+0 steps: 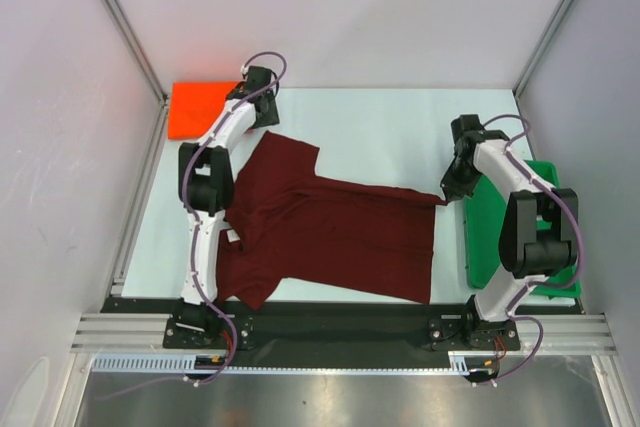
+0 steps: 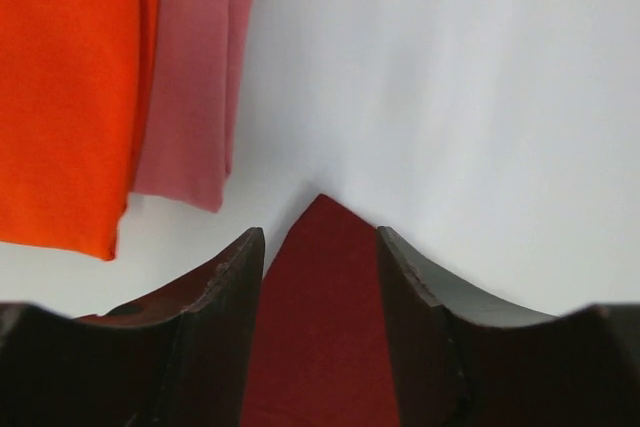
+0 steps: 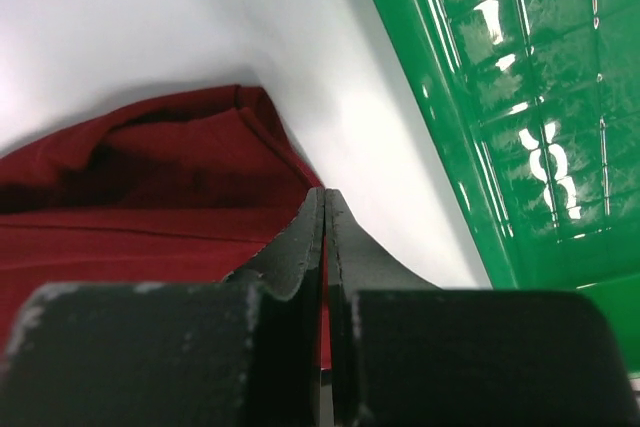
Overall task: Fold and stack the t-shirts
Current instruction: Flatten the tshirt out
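A dark maroon t-shirt (image 1: 330, 232) lies spread and partly folded across the middle of the table. My left gripper (image 1: 264, 127) is open at the shirt's far left corner. In the left wrist view its fingers straddle that maroon tip (image 2: 322, 277) without closing on it (image 2: 320, 237). My right gripper (image 1: 446, 197) is shut on the shirt's right corner. A sliver of maroon cloth (image 3: 190, 207) shows between the closed jaws (image 3: 325, 195). A folded orange-red t-shirt (image 1: 200, 107) lies at the far left corner, also in the left wrist view (image 2: 60, 97). A pinkish t-shirt (image 2: 195, 77) lies under it.
A green plastic tray (image 1: 500, 237) stands at the right edge of the table, just right of my right gripper; it also shows in the right wrist view (image 3: 500, 97). White walls and metal frame posts enclose the table on the left, back and right.
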### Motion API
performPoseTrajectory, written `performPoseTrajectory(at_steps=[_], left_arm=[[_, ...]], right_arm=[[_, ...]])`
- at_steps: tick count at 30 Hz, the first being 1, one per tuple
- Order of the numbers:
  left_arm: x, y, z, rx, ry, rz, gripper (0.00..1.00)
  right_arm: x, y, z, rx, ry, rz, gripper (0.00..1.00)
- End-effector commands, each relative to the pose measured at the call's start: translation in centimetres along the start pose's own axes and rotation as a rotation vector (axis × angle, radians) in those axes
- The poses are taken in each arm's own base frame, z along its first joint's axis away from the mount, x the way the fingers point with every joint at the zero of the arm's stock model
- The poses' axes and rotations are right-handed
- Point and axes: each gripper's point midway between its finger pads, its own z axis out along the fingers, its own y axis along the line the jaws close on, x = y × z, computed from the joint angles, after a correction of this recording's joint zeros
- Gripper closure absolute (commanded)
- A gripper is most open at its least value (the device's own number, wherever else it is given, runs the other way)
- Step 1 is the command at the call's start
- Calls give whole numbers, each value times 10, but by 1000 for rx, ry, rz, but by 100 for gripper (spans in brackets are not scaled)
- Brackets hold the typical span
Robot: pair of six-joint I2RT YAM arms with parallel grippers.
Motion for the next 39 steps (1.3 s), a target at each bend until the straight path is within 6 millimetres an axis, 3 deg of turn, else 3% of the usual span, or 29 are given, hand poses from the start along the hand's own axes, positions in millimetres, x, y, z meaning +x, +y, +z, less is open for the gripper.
performPoseTrajectory(at_steps=[1,4,12,19,21,22,23,24,28,39], left_arm=[[3,-9,-1,21,58,-113,45],[10,-15,2,39,88,-159,41],[22,-6,9,-42,119,-233,39],[30,-14,18,-16,134,-275,37],[19,-23,16,28,97,-275,37],[23,-26,17,43,98,-268,36],[4,-35,9,82,36,-272,36],[-1,-38,7,97,13,-266,34],[-10,-45,8,110,-16,-260,33],[51,-30,19,-67,170,-231,39]], right_arm=[[4,-3,-19,-38,-9,1,100],[17,-10,-17,-36,9,-1,100],[52,-29,-14,-33,50,-1,100],[67,-33,-16,-76,46,10,100],[66,-34,-17,-77,40,9,100],[67,-35,-17,-75,40,6,100],[66,-35,-16,-75,40,6,100],[66,-35,-16,-75,37,1,100],[64,-32,-17,-89,35,2,100],[62,-33,-18,-107,30,20,100]])
